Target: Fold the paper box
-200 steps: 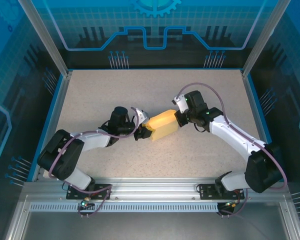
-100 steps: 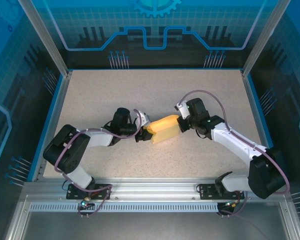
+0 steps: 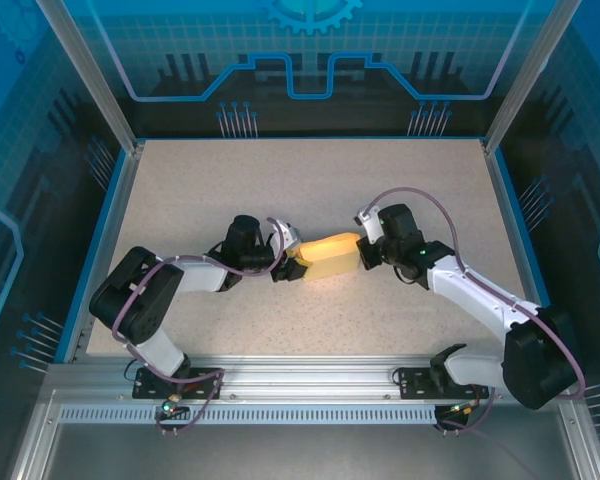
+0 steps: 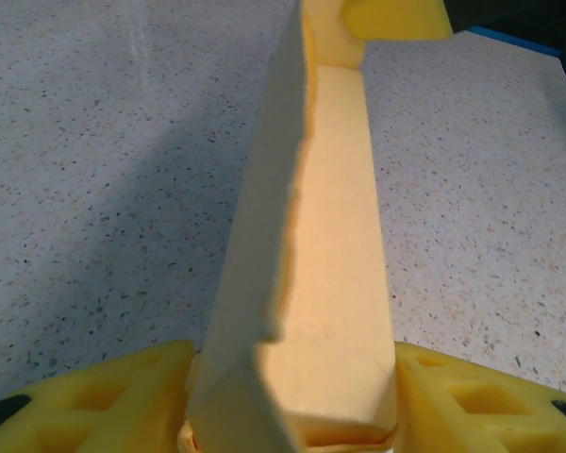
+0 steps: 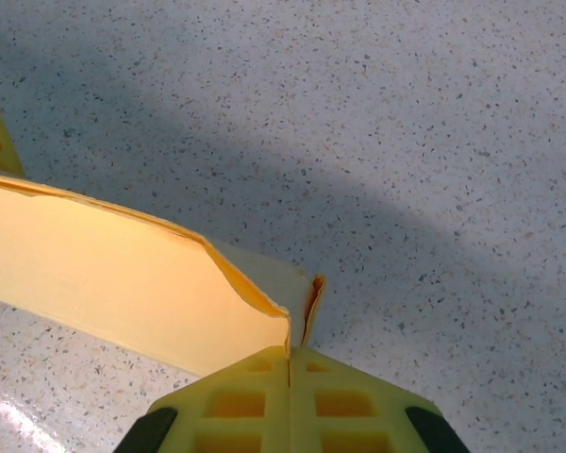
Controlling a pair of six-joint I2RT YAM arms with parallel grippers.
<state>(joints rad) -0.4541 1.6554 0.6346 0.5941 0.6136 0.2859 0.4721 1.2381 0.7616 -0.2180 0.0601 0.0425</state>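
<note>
Your left claw (image 3: 283,268) straddles box (image 3: 327,254) left end, grip cannot be told | your right claw (image 3: 360,255) pinches its right edge

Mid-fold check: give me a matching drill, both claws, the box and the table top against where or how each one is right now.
Things:
1. left claw
2. right claw
3. pale yellow thin-card paper box
4. grey speckled table top

States:
A. jaws pressed together on a thin card edge
B. stretched between the two claws
C. one finger on each side of the box's end
D. lies beneath everything, shadowed under the box

Pairs: 1-C, 2-A, 3-B, 4-D
</note>
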